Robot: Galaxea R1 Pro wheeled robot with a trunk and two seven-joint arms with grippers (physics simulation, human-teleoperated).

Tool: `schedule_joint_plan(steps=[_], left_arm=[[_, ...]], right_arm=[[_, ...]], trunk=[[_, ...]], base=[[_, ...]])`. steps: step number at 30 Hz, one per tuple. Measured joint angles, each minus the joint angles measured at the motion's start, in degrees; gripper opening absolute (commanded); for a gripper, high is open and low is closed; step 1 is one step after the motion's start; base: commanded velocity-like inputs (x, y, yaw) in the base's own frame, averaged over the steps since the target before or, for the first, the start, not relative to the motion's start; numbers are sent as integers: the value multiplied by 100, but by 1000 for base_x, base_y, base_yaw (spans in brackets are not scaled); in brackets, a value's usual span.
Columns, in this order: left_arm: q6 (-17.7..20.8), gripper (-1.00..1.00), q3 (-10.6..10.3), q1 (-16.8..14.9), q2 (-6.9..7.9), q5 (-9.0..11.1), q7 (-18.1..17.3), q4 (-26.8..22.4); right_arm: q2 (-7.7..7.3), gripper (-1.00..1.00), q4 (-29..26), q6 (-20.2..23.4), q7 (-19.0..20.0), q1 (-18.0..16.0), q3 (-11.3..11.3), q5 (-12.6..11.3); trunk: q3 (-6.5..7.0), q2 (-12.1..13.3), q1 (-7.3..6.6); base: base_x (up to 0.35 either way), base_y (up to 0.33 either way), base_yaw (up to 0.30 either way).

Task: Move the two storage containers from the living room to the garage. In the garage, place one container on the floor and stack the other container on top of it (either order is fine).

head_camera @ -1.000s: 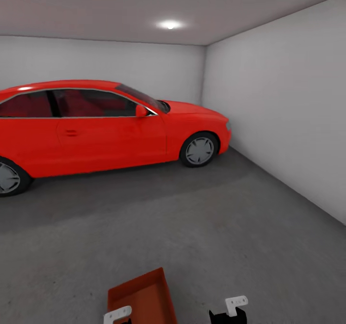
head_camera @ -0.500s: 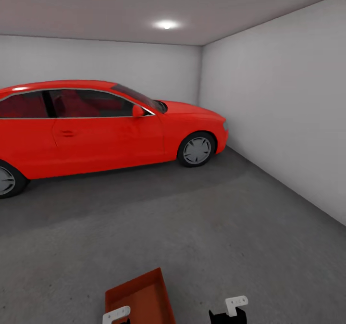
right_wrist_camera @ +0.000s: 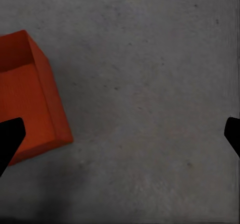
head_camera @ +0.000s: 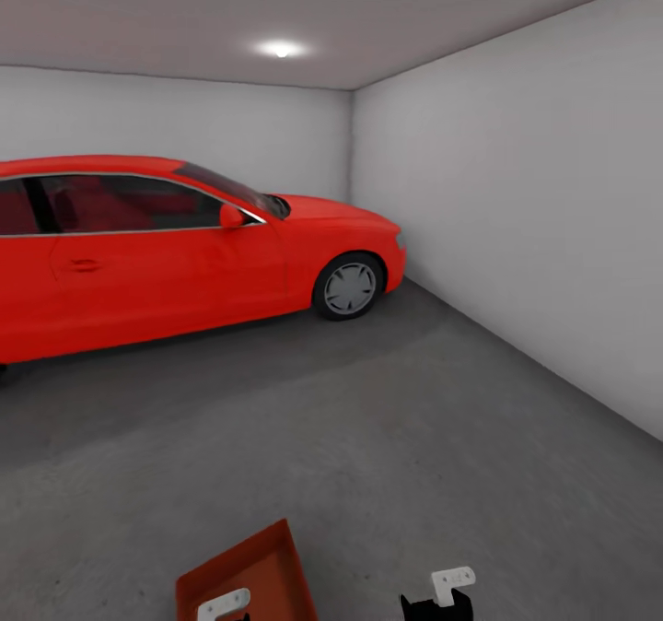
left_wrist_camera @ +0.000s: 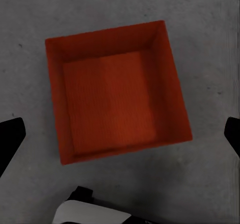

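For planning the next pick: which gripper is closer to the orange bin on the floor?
Left. The left gripper hangs above the orange bin; the right gripper hangs beside it, over bare floor.

Very little of the robot's body can be seen. In the head view, each arm ends in a small white bracket on a black housing; the right tool [head_camera: 440, 593] shows a white plate with two small holes. In the wrist views, the left tool [left_wrist_camera: 120, 134] has plain black fingertips [left_wrist_camera: 10, 139] and a rounded white-and-black casing behind them.
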Motion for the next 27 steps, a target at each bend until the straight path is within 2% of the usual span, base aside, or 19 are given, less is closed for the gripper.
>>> schedule_joint_plan(steps=[21,27], left_arm=[[7,100,-9,0,5,-5,-1,-4],[15,100,-3,1,16,-6,7,-3]], right_arm=[[0,100,0,0,-4,0,0,0],[0,100,-1,0,-5,0,0,0]], trunk=[[10,0,0],[11,1,1]], base=[[0,0,-295],[-87,-162,-295]])
